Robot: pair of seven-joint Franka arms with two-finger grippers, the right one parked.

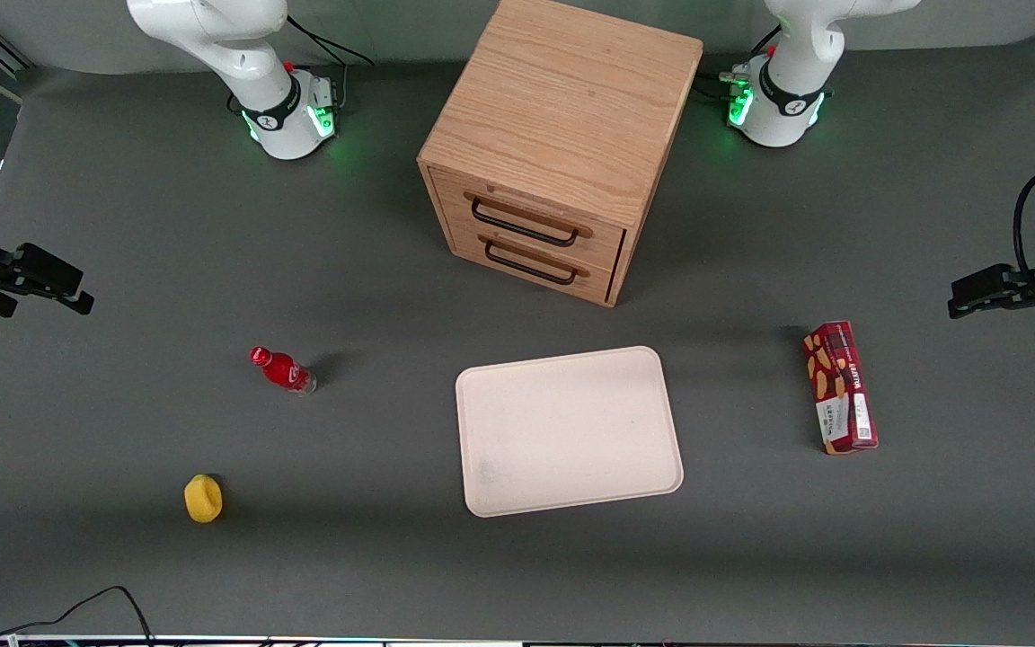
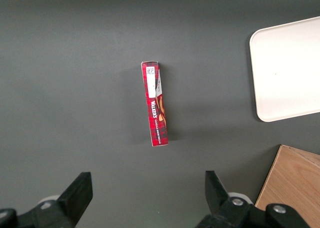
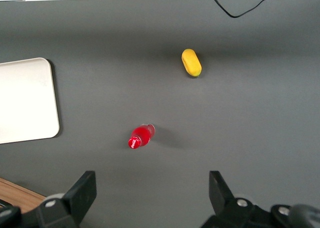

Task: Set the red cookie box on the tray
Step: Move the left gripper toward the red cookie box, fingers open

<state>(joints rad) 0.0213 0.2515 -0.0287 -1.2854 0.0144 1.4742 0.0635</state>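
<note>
The red cookie box [image 1: 841, 387] stands on its long narrow side on the dark grey tabletop [image 1: 122, 225] toward the working arm's end, well apart from the tray [image 1: 569, 430], with bare tabletop between them. Its broad face toward the tray shows tan cookies on dark-red plaid, its narrow upper face a strip of white lettering, and both have white label patches at the end nearer the front camera. In the left wrist view the box [image 2: 155, 103] presents a narrow side with a white patch carrying a small square code; the white lettering running along it is too small to read with certainty. The cream-white tray carries nothing and sits in front of the wooden drawer cabinet [image 1: 562, 135], whose two drawers have dark handles. The left gripper [image 1: 976, 295] hangs above the tabletop at the working arm's edge, not touching the box; in its wrist view the fingers [image 2: 76, 192] stand wide apart with nothing between them. Toward the parked arm's end stand a small red bottle [image 1: 283, 369] and, nearer the front camera, a yellow object [image 1: 203, 499].
</note>
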